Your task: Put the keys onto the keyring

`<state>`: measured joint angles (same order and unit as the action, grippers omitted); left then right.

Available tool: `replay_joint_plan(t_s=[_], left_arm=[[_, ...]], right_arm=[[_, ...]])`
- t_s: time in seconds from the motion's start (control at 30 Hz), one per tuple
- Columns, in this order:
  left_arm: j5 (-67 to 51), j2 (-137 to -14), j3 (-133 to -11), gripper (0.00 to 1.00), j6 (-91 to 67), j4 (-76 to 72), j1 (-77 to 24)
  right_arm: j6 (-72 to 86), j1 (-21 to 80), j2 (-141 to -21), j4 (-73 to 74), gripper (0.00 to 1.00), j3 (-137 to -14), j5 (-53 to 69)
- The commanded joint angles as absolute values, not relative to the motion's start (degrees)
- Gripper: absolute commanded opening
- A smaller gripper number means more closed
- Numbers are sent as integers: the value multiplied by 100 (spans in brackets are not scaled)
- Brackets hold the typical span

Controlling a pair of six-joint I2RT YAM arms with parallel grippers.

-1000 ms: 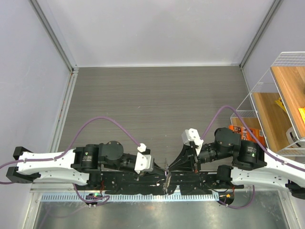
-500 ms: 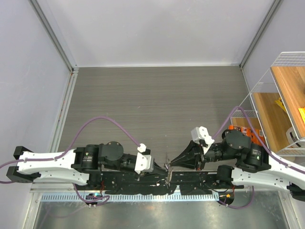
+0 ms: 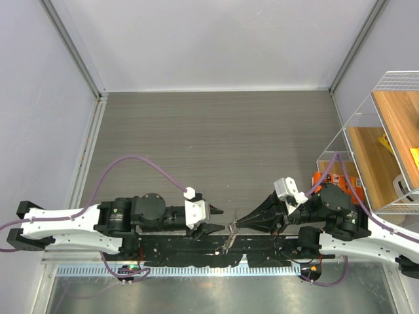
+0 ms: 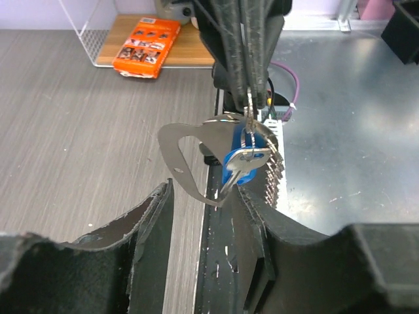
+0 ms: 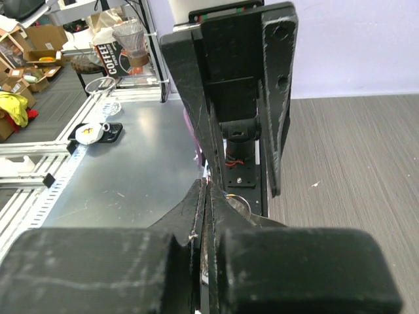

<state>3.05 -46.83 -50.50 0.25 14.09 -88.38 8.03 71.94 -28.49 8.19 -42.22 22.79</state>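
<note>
My right gripper (image 3: 234,226) is shut on the keyring and holds it high above the near edge of the table. In the left wrist view the right gripper (image 4: 249,108) comes down from the top. Under it hang the silvery keyring (image 4: 171,152) and the keys, a blue-headed one (image 4: 243,163) in front. In the top view the keys (image 3: 229,240) dangle as a small cluster. My left gripper (image 3: 214,220) is open and empty, just left of the ring. Its fingers (image 4: 150,222) stand on either side below the loop, apart from it. In the right wrist view my own fingers (image 5: 208,193) are pressed together, with a bit of wire ring (image 5: 239,199) beside them.
An orange packet (image 4: 145,37) lies on the wooden bottom shelf of a white wire rack (image 3: 357,121) at the right, partly behind my right arm (image 3: 327,176). A black rail (image 3: 262,245) and a metal shelf (image 3: 196,294) run along the near edge.
My left gripper has opened, let go of the keyring and drawn back a little to the left. My right arm has swung its wrist a little to the right, still holding the ring.
</note>
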Motion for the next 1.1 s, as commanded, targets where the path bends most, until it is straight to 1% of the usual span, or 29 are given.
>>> replay_joint_plan(t_s=[0.0, 0.1, 0.27, 0.57, 1.07], left_arm=[[642, -4412, -5440, 47, -140, 1318, -8859], [405, -4351, -5519, 50, -193, 1301, -8859], [88, -4272, -5537, 52, -334, 994, -8859], [26, -4412, -5608, 53, -457, 791, -8859], [141, -4430, -5590, 52, -457, 422, -8859]], right_arm=[[660, 7207, -2655, 79, 5, -4149, 2215], [563, 7207, -2549, 35, 5, -4000, 2101], [492, 7207, -2452, -526, 5, -3788, 1908], [352, 7207, -2312, -1818, 6, -3261, 1723], [62, 7207, -2654, -2338, 6, -3243, 1977]])
